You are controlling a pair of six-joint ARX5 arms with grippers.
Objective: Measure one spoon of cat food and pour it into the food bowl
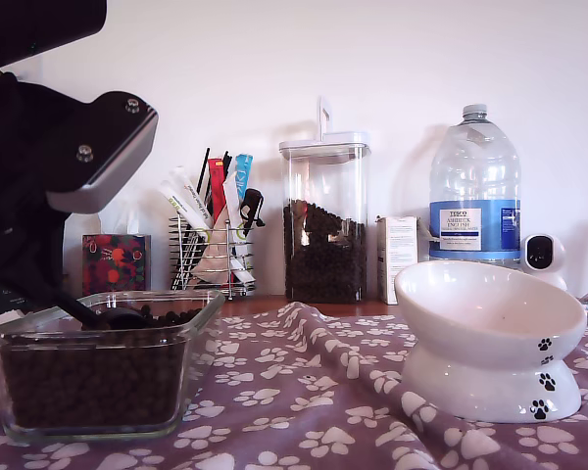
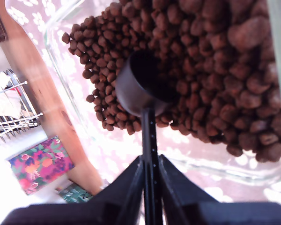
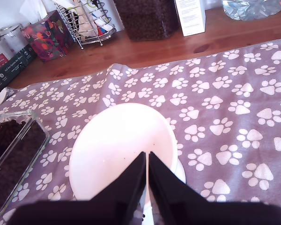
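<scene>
The spoon (image 2: 143, 89) is a black scoop, and its round cup lies among the cat food (image 2: 210, 70) in a square clear glass dish (image 2: 210, 166). My first gripper (image 2: 150, 165) is shut on the spoon's straight handle. In the exterior view this arm comes down from the exterior view's left to the dish (image 1: 191, 362), where the spoon (image 1: 118, 318) shows above the kibble (image 1: 88, 377). The white food bowl (image 1: 490, 318) with black paw prints stands at the exterior view's right. My second gripper (image 3: 146, 157) hangs shut over the food bowl (image 3: 117, 140), holding nothing.
A purple paw-print cloth (image 1: 314, 392) covers the table. Along the back stand a tall clear jar of kibble (image 1: 323, 230), a wire rack of utensils (image 1: 211, 250), a flowered box (image 1: 116, 262), a small white carton (image 1: 397, 257), a large water bottle (image 1: 475, 196) and a small white camera (image 1: 542, 257).
</scene>
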